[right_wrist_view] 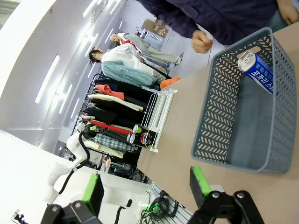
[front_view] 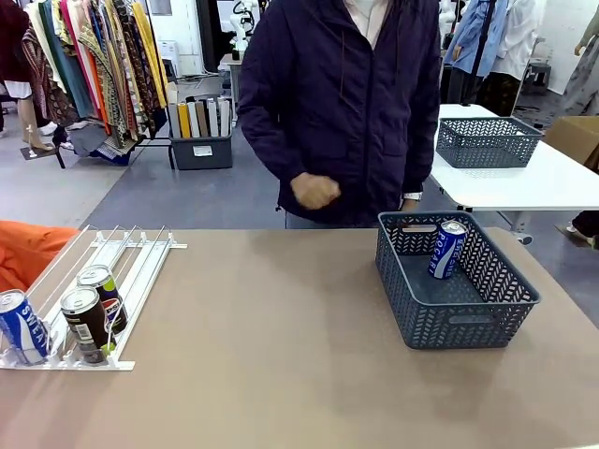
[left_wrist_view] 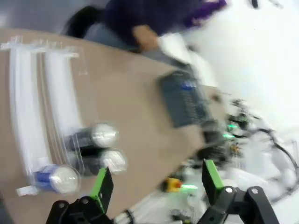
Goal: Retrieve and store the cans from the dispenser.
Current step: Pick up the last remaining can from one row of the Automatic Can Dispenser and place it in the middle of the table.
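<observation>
The dispenser (front_view: 122,257) lies at the table's left, with three cans at its near end: a blue-and-white one (front_view: 21,325), a dark one (front_view: 86,323) and a Pepsi one (front_view: 101,288) behind it. Another blue can (front_view: 447,249) leans inside the grey mesh basket (front_view: 468,318). In the blurred left wrist view my left gripper (left_wrist_view: 157,184) hangs open, well above the dispenser (left_wrist_view: 28,102) and its cans (left_wrist_view: 96,136). My right gripper (right_wrist_view: 145,186) is open and empty, held back from the basket (right_wrist_view: 215,107), where the blue can (right_wrist_view: 258,71) lies.
A person in a dark jacket stands at the far edge with a fist (front_view: 314,191) held near the waist. Orange cloth (front_view: 28,248) lies beyond the dispenser. A second mesh basket (front_view: 487,140) sits on a white table behind. Bare tabletop spans the middle between dispenser and basket.
</observation>
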Available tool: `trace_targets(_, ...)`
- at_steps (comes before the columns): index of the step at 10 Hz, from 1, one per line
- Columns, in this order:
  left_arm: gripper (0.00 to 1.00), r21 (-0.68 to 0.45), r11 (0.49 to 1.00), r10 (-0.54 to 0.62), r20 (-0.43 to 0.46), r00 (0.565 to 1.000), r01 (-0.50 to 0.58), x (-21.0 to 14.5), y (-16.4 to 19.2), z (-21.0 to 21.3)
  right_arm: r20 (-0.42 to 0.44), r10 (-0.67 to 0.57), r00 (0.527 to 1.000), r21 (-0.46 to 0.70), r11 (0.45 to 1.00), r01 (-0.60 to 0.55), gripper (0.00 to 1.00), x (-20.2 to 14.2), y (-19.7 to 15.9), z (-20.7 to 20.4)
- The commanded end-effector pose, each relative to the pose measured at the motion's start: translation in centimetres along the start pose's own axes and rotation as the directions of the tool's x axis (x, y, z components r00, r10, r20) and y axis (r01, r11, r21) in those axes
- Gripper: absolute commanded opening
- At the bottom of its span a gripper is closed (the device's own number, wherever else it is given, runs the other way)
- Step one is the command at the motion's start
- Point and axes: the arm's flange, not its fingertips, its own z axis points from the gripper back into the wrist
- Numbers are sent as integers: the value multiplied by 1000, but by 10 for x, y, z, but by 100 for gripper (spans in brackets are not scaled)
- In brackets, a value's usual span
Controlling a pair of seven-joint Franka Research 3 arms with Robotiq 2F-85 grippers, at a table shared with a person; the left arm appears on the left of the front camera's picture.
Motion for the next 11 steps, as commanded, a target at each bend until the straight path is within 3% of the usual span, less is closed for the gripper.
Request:
trace_targets(1,100,665,746,108,-59,992,-42,1,-37,-35,21,5,1000,21,1000,-5,100,5,3,-2)
trace_targets(2,100,879,475,52,19,998,-41,-4,-51,-48,21,5,1000,21,1000,-5,100,5,3,-2)
trace_targets(3,100,929,349,14,-134,991,121,-13,-57,-65,21,5,1000,21,1000,-5,100,5,3,-2)
trace_targets(5,100,920,284,86,-306,948,271,-20,-61,-82,21,5,1000,21,1000,-5,100,5,3,-2)
trace_targets(6,100,917,259,110,-341,934,304,-18,-58,-87,21,5,1000,21,1000,-5,100,5,3,-2)
trace_targets(7,100,907,286,66,-339,939,308,-15,-59,-88,21,5,1000,21,1000,-5,100,5,3,-2)
trace_targets(9,100,888,419,-56,-184,981,190,-10,-53,-93,21,5,1000,21,1000,-5,100,5,3,-2)
trace_targets(11,100,888,419,-56,-184,981,190,-10,-53,-93,21,5,1000,21,1000,-5,100,5,3,-2)
